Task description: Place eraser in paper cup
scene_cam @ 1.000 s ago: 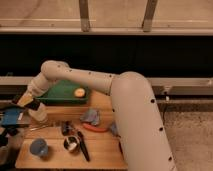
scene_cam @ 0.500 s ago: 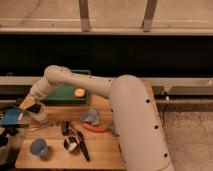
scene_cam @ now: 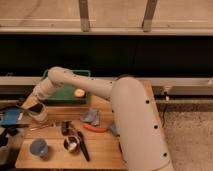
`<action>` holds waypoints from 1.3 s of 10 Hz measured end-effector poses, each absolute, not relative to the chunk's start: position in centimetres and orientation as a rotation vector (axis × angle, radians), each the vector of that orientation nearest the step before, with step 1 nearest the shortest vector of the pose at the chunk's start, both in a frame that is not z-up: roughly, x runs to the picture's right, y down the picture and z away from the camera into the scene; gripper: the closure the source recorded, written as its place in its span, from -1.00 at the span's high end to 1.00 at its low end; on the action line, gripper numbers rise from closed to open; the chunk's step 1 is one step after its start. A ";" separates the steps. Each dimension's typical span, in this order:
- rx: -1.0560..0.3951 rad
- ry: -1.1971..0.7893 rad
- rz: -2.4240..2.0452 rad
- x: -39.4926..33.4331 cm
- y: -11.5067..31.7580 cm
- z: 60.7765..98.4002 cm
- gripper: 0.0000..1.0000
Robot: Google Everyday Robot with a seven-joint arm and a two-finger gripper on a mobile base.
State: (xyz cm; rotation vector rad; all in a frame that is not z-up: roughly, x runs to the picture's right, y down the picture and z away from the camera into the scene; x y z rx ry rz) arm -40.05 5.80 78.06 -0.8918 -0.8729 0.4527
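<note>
Cream-white paper cup (scene_cam: 38, 113) upright, rim up, pincer (scene_cam: 34, 106) just above it — grip state unclear, eraser unseen

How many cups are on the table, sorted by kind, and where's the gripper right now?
Paper cup: 1
Blue cup: 1
Small metal cup: 1
Total: 3 cups
The gripper is at the table's left side, right over the paper cup's rim.
</note>
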 end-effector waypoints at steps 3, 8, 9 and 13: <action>-0.893 -0.878 0.474 -39.7 6.0 78.6 0.18; -0.885 -0.886 0.492 -39.2 6.1 78.7 0.53; -0.883 -0.889 0.492 -39.2 6.1 78.6 0.60; -0.799 -0.906 0.469 -38.7 3.5 76.9 0.60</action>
